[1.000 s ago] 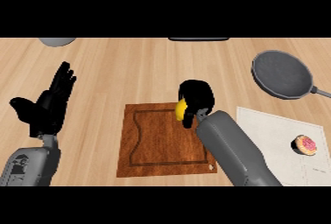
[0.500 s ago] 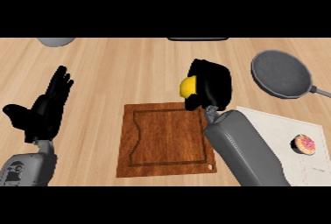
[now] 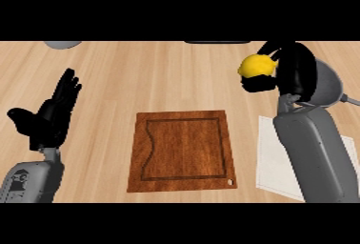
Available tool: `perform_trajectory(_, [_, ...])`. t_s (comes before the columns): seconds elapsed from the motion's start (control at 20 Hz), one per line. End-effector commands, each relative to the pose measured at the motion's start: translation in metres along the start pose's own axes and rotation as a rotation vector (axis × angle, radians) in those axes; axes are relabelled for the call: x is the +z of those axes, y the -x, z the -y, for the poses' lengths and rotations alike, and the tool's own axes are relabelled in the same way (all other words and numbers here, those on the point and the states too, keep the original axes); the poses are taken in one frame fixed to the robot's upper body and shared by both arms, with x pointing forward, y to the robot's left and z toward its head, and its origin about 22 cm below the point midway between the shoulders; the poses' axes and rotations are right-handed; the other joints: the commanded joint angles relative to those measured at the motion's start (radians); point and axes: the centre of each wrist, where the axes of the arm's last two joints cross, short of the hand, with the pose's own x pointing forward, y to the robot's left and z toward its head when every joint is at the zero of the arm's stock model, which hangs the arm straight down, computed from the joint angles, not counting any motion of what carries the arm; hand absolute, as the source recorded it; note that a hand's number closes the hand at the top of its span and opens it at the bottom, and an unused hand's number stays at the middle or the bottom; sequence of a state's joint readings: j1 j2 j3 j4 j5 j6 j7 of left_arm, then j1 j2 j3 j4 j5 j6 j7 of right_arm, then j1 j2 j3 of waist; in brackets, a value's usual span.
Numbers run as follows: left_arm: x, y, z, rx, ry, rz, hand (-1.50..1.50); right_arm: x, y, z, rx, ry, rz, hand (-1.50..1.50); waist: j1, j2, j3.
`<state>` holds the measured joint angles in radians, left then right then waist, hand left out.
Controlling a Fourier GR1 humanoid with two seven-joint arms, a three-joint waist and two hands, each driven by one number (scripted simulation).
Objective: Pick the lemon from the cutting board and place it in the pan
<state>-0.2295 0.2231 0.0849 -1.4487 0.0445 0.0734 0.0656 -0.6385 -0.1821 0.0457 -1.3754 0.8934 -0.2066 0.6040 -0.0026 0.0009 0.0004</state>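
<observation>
1. The lemon is held clamped in the curled fingers of the right robot hand, raised off the cutting board, which lies bare.
2. The lemon is carried at the left rim of the grey pan; pickup is judged done, while lowering and release into the pan remain.
3. The left robot hand is rested at the left, fingers straight and apart.
4. Much of the pan is hidden by the hand and forearm; its handle is cut off. A white mat is partly covered on the tabletop.
</observation>
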Motion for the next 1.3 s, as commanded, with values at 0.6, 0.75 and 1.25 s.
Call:
perform_trajectory(0.6, [0.0, -0.013, 0.018, 0.013, 0.051, 0.045, 0.0, -0.084, 0.184, 0.051, 0.271, 0.184, -0.14, 1.5, 0.06, 0.02, 0.003])
perform_trajectory(0.75, [-0.004, -0.008, 0.015, -0.008, 0.046, 0.041, 0.0, -0.091, 0.211, 0.078, 0.253, 0.199, -0.161, 1.5, 0.065, 0.026, 0.004])
perform_trajectory(1.25, [-0.008, -0.006, 0.025, 0.021, 0.077, 0.041, 0.0, -0.072, 0.255, 0.068, 0.095, 0.115, -0.268, -1.5, 0.082, 0.041, 0.008])
